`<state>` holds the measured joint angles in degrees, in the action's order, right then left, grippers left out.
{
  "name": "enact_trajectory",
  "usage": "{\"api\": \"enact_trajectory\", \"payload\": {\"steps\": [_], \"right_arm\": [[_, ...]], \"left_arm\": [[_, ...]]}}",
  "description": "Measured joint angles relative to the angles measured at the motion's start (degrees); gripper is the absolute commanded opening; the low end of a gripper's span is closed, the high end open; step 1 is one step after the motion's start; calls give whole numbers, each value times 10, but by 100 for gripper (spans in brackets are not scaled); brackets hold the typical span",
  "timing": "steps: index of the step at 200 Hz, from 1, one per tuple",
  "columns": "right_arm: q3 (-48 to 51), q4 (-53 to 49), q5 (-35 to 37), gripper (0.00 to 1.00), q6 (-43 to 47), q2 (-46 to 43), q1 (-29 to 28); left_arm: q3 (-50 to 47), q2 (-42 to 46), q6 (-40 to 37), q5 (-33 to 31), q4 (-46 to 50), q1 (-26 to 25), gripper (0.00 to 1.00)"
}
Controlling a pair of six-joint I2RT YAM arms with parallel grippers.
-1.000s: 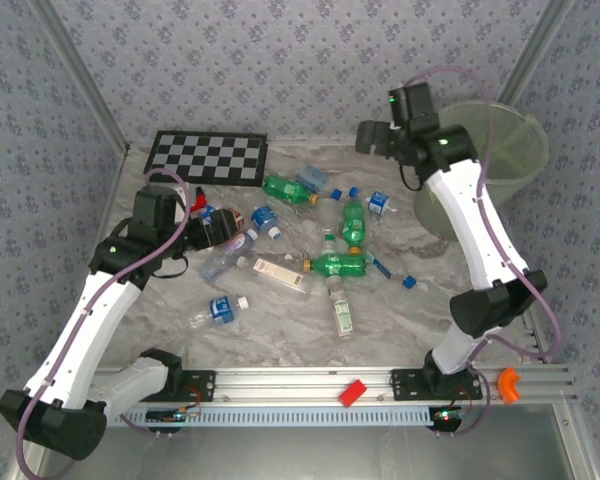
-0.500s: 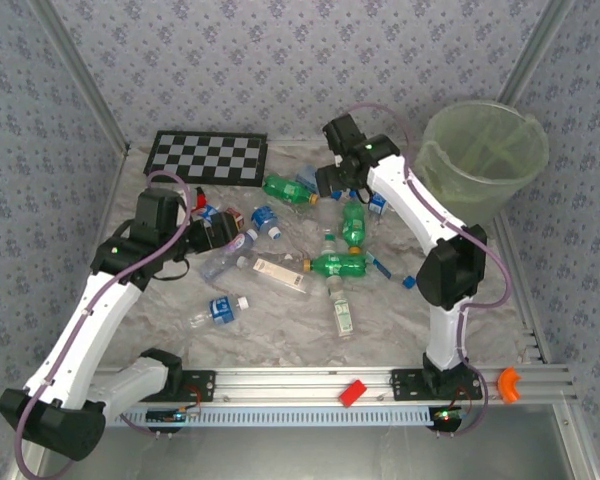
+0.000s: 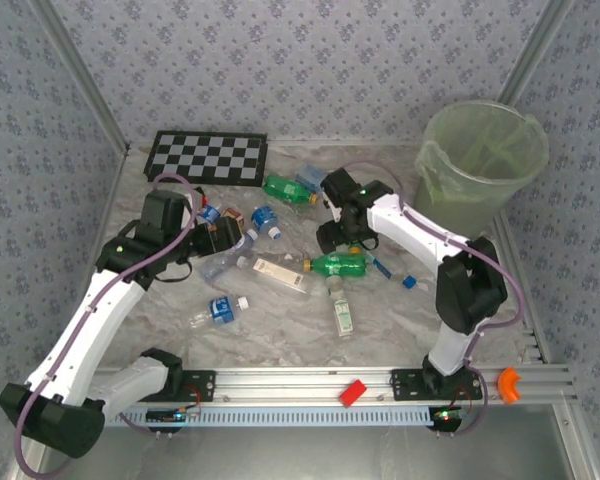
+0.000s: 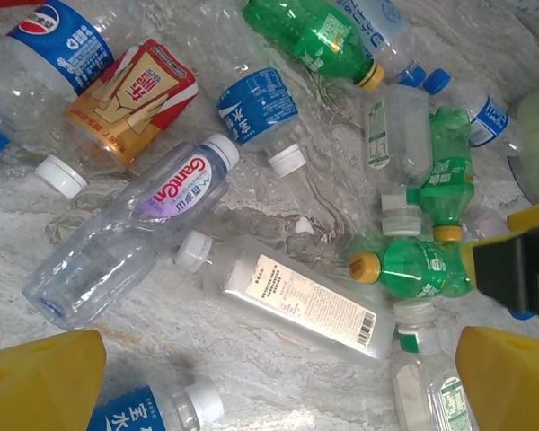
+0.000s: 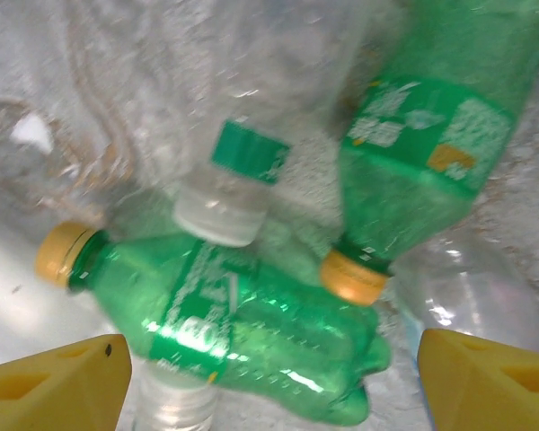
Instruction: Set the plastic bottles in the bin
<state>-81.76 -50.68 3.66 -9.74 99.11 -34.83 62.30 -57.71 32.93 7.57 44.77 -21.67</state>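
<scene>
A red block (image 3: 352,392) lies on the near rail (image 3: 280,380). Past it, the bottles (image 3: 280,272) lie scattered on their sides across the marbled table (image 3: 400,330). Some are crumpled clear ones with blue or white labels, and others are green with yellow caps. The left gripper (image 4: 274,386) hangs over the clear ones, its jaws wide apart and empty. The right gripper (image 5: 269,382) sits low over a green bottle (image 5: 251,323), with its yellow fingers spread to either side and gripping nothing. Far right stands the bin (image 3: 480,170), pale green, lined and upright. Far left lies the board (image 3: 208,157).
</scene>
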Motion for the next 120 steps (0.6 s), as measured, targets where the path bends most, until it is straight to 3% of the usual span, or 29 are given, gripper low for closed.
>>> {"api": "enact_trajectory", "payload": {"steps": [58, 120], "right_arm": [[59, 14, 6, 90, 50, -16, -47], [59, 16, 47, 85, 102, 31, -69]], "left_arm": [[0, -7, -3, 6, 0, -10, 100], [0, -7, -5, 6, 1, -10, 100]]}}
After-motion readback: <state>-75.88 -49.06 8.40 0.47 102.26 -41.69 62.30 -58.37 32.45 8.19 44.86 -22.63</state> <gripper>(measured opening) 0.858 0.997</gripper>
